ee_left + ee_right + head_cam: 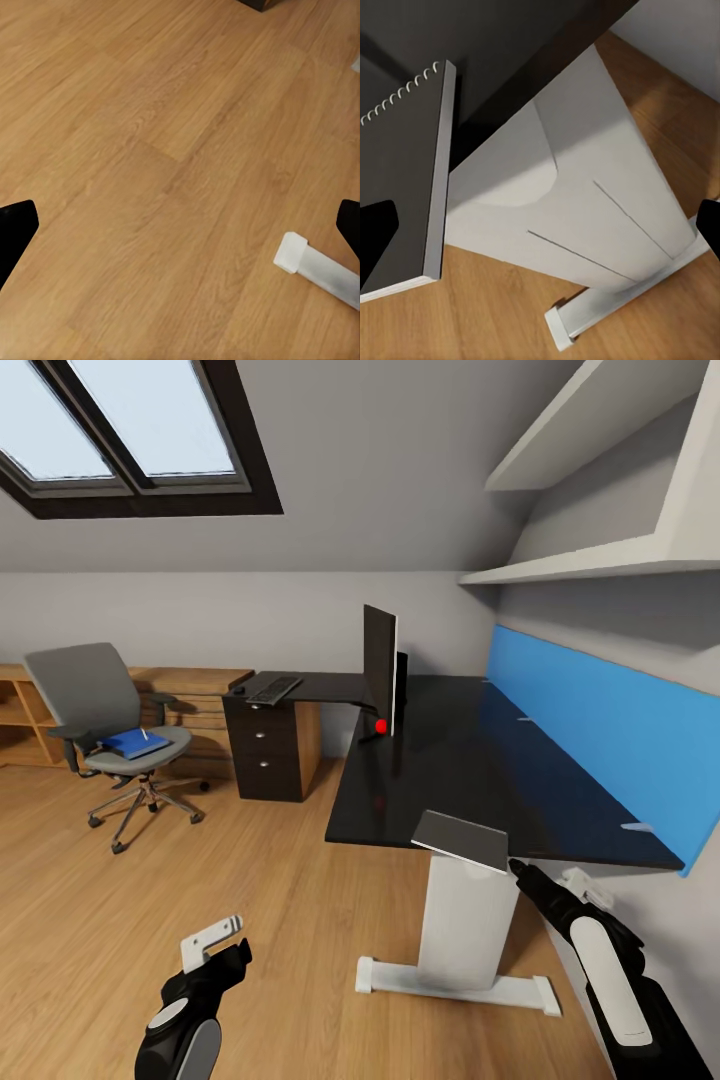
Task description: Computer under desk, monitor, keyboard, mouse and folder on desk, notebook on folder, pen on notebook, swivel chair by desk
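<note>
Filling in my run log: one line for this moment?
right claw: open, empty, beside notebook at desk edge | left claw: open, empty | folder: on swivel chair

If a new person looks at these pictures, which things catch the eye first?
The long black desk under a bright blue wall panel, with the monitor standing on it. At the near edge, the right gripper is open and empty beside a grey spiral notebook. Far left, the swivel chair carries a blue folder.
</note>
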Tool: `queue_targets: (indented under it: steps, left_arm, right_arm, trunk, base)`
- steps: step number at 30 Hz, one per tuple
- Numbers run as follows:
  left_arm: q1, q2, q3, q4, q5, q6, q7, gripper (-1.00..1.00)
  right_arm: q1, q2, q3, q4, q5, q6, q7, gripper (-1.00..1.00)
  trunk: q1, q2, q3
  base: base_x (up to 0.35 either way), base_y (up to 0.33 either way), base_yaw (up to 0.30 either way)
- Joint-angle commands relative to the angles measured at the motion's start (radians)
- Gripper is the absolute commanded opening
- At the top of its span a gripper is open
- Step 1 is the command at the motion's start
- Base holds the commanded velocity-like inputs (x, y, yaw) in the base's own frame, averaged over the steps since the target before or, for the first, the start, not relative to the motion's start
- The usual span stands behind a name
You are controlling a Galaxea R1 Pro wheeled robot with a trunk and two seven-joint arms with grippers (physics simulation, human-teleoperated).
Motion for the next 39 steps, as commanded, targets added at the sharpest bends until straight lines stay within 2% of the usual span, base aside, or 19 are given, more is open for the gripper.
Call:
queue_targets:
  steps: [1,10,17,29,31,37,39]
  left_arm:
    - [-0.001,0.000,-0.001,-0.001,0.009,0.002,0.009,1.00]
    - [-0.001,0.000,-0.001,0.001,0.009,0.002,0.008,1.00]
    - [-0.001,-0.001,-0.003,0.014,0.009,0.003,0.006,1.00]
    - [-0.001,-0.001,-0.003,0.017,0.009,0.003,0.006,1.00]
    - [-0.001,-0.001,-0.003,0.019,0.009,0.003,0.006,1.00]
    - [-0.001,-0.001,-0.004,0.026,0.009,0.002,0.005,1.00]
    - [-0.001,-0.001,-0.005,0.028,0.009,0.002,0.005,1.00]
  right_arm:
    - [-0.001,0.000,0.000,-0.001,-0.009,0.003,-0.008,1.00]
    - [0.000,-0.001,0.000,-0.001,-0.010,0.004,0.011,1.00]
    - [0.003,-0.013,0.000,-0.001,-0.010,0.006,0.103,1.00]
    - [0.004,-0.025,-0.002,-0.001,-0.014,0.019,0.135,1.00]
    - [0.004,-0.026,-0.009,-0.001,-0.021,0.035,0.156,1.00]
    - [0.005,-0.026,-0.065,0.000,-0.058,0.095,0.236,1.00]
    - [0.007,-0.026,-0.122,0.023,-0.081,0.157,0.299,1.00]
  trunk:
    - [0.000,-0.001,-0.001]
    - [0.000,-0.001,-0.001]
    - [0.000,-0.001,-0.001]
    - [0.000,-0.001,-0.001]
    - [0.000,-0.001,-0.001]
    - [0.000,-0.001,-0.001]
    - [0.000,-0.001,-0.001]
  base:
    - [0.000,0.000,0.000]
    - [0.000,0.000,0.000]
    - [0.000,0.000,0.000]
    - [0.000,0.000,0.000]
    - [0.000,0.000,0.000]
    - [0.000,0.000,0.000]
    - [0.000,0.000,0.000]
